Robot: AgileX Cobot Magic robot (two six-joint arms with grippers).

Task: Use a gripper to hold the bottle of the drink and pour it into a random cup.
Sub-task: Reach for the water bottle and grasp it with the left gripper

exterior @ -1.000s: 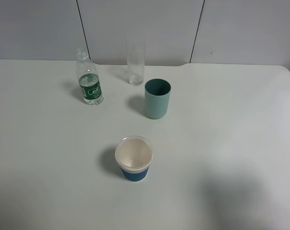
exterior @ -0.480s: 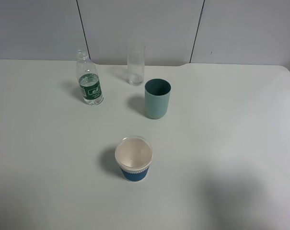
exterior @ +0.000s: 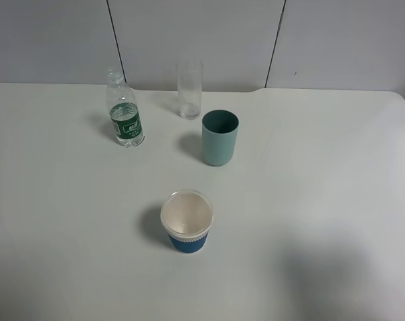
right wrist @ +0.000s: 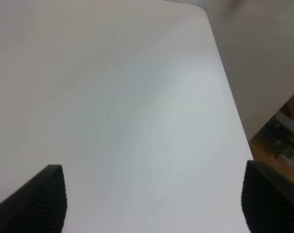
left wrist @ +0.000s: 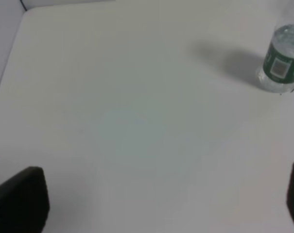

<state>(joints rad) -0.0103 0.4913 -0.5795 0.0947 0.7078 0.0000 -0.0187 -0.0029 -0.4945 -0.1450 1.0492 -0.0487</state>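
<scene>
The bottle (exterior: 125, 110) stands upright at the back left of the white table (exterior: 309, 200), clear with a dark green label, the drink showing through its wall. The left wrist view catches it too, bottle (left wrist: 283, 60), far from my left gripper (left wrist: 161, 204), whose black fingertips (left wrist: 23, 199) sit wide apart, open and empty. The teal cup (exterior: 219, 137) stands right of the bottle. My right gripper (right wrist: 156, 199) is open over bare table, its fingertips (right wrist: 40, 196) far apart. Neither gripper shows in the high view.
A tall clear glass (exterior: 189, 90) stands behind the teal cup. A blue-and-white paper cup (exterior: 187, 221) sits nearer the front, mid-table. The table's right edge (right wrist: 229, 102) drops off to the floor in the right wrist view. A grey panelled wall runs behind.
</scene>
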